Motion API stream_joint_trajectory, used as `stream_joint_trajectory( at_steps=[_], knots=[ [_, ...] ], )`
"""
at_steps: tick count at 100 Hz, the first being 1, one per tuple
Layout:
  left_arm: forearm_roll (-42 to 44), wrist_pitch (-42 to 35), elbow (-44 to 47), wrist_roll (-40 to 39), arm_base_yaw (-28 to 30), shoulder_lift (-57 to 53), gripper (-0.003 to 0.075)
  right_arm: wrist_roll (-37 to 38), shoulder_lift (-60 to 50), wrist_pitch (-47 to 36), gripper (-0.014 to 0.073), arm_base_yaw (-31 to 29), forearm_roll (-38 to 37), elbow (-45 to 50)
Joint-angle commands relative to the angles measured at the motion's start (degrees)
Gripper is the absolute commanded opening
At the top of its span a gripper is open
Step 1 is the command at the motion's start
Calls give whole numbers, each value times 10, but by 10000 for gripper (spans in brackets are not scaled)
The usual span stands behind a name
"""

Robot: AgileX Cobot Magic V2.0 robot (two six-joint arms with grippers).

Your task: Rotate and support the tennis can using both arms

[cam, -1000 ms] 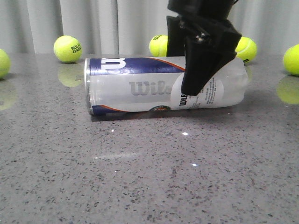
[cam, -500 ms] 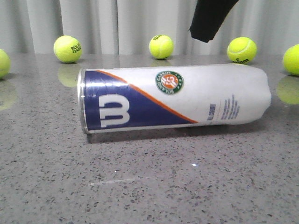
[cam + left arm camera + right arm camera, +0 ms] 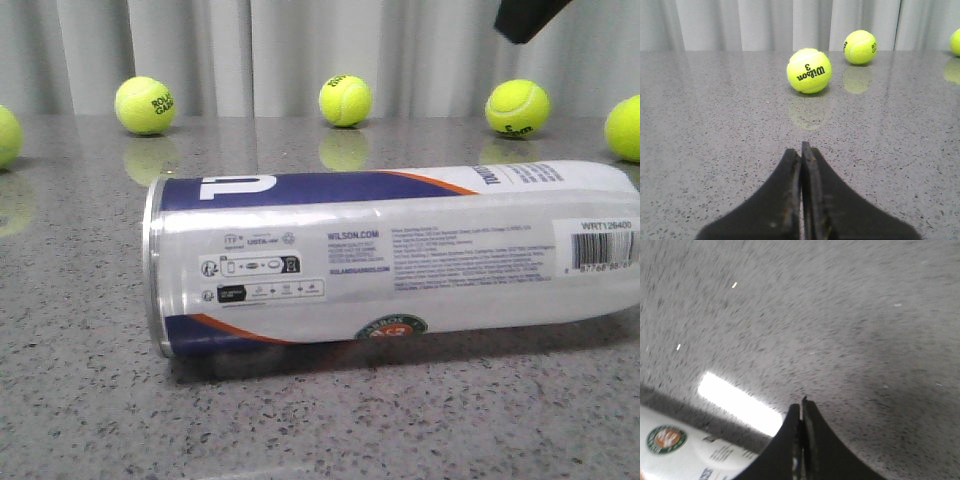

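The tennis can (image 3: 400, 260) lies on its side on the grey table, silver rim to the left, navy-and-orange band on top, barcode at the right end. Its white end with the round badge also shows in the right wrist view (image 3: 685, 447). A black piece of my right arm (image 3: 530, 15) hangs high above the can's right end. My right gripper (image 3: 801, 407) is shut and empty, lifted above the table beside the can. My left gripper (image 3: 801, 150) is shut and empty, low over the table, and faces a tennis ball; the can is out of its view.
Several yellow-green tennis balls (image 3: 145, 105) (image 3: 345, 99) (image 3: 517, 107) line the back of the table before a grey curtain. In the left wrist view a ball marked Wilson 3 (image 3: 809, 70) lies ahead of the fingers, another ball (image 3: 860, 47) beyond it.
The can has rolled toward the camera, turning from the W logo and badge to the printed label and barcode. My right gripper closed empty and rose to the top of the front view.
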Motion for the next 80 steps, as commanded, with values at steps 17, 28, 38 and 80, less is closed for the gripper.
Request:
stream_joint_trajectory(
  at_steps=[17,28,38,80],
  knots=[
    [0,-45,25,-6,1,-20,-19,18,-144,-135,-58,-67,2,114],
    [0,-45,25,-6,1,-20,-19,18,-213,-202,-58,-94,-5,183],
    [0,-45,25,-6,1,-20,-19,18,-276,-263,-58,-108,-9,252],
    [0,-59,25,-6,1,-20,-19,17,-559,-407,-58,-112,-11,490]
  ],
)
